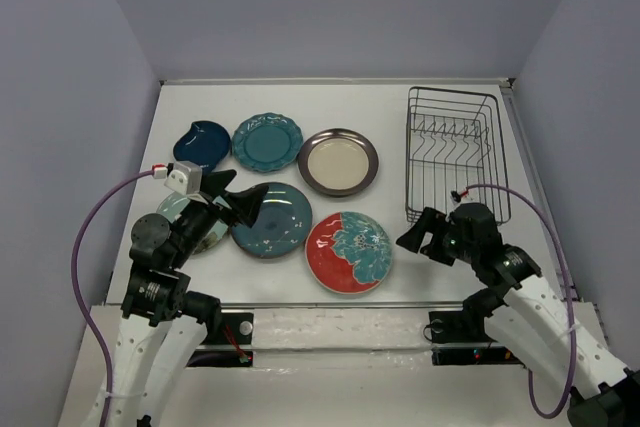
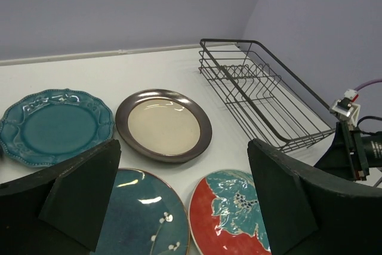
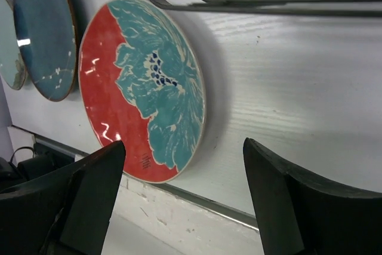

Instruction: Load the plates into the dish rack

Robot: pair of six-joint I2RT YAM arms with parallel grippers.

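Plates lie flat across the left and middle of the table (image 1: 250, 97), all six of them, none yet in the rack. At the far left is the small dark-blue leaf-shaped dish (image 1: 200, 143), and nearer the arms the pale green plate (image 1: 183, 219) is half hidden under the left arm. The left gripper (image 1: 240, 193) hangs with its fingers spread and nothing between them. It is over the blue-grey plate (image 1: 272, 221) and points toward the middle of the table. Behind that plate sit the scalloped teal plate (image 1: 267, 142) and, to its right, the cream plate with the dark rim (image 1: 338, 161). Next comes the red plate with teal flowers (image 1: 348, 251), the one closest to the near edge and the rightmost of the set. It lies just left of the right gripper (image 1: 412, 242), whose fingers are also wide apart and empty and aimed at its right rim. The black wire dish rack (image 1: 455, 152) stands empty on the right, directly beyond the right gripper, with its long side running away from the arms. By my reading the right arm is the nearer one to both the red plate and the rack. A plate taken there would go a short way back and to the right, and would have to be tipped on edge to fit between the tines.
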